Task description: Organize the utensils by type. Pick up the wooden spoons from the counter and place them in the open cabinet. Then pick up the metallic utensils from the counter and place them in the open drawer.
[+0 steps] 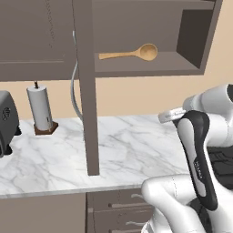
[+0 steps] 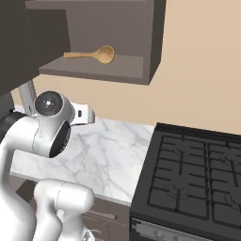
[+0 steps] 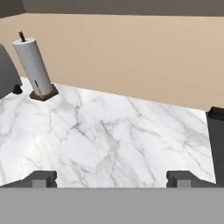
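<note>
Pincer gapes fully wide, holding nothing. Tan wooden spoon lies high above it on the dark grey-brown cabinet shelf; white marble counter ahead shows no slim silver utensils

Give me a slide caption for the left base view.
Wooden spoon lies on the open cabinet shelf above the marble counter.

left base view from behind-left, looking forward and down at surface and open cabinet, right base view from behind-right, sharing both, hand view low, close over surface, facing wall
</note>
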